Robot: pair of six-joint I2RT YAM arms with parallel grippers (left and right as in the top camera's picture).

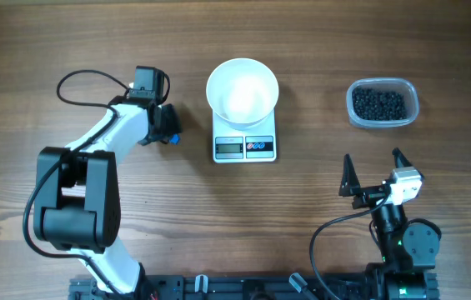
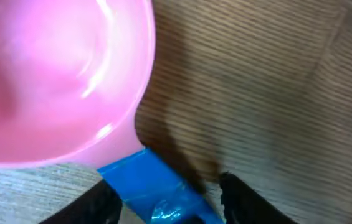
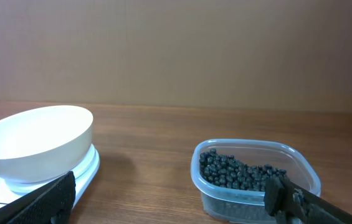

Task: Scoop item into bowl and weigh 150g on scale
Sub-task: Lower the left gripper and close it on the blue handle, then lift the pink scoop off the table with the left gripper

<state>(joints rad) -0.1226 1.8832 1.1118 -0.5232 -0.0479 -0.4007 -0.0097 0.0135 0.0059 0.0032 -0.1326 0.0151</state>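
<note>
Firstly, left gripper (image 1: 167, 125): black, set low over the table (image 1: 302, 242), left of the scale and well apart from it. Its dark fingers (image 2: 244, 199) stand on either side of a blue taped handle (image 2: 157, 193). Whether they press on it or only flank it cannot be told.

Next, pink scoop (image 2: 57, 81): glossy, rounded, translucent plastic, joined to the blue handle. It fills the upper left of the left wrist view, with wood grain beyond it.

Next, right gripper (image 1: 374, 171): jaws spread wide, at the near right of the table. Its camera faces the bowl on one side and the tub on the other.

Next, tub (image 1: 353, 117): clear plastic, rounded-rectangular, on the far right of the table. It sits beyond the right gripper and well apart from the scale.

Next, item (image 1: 378, 103): many small round beads, black with a faint blue-grey sheen. They form a loose heap, all inside the tub. From the right wrist (image 3: 238, 174) the heap lies below the rim, and single beads can be told apart along its top.

Next, bowl (image 1: 242, 87): round, plain white, smooth inside. It is seated on the far part of the scale and is about as wide as it.

Last, scale (image 1: 245, 146): white, rectangular, mid-table. A grey display and two round buttons sit on its near edge, and the digits are too small to read.
</note>
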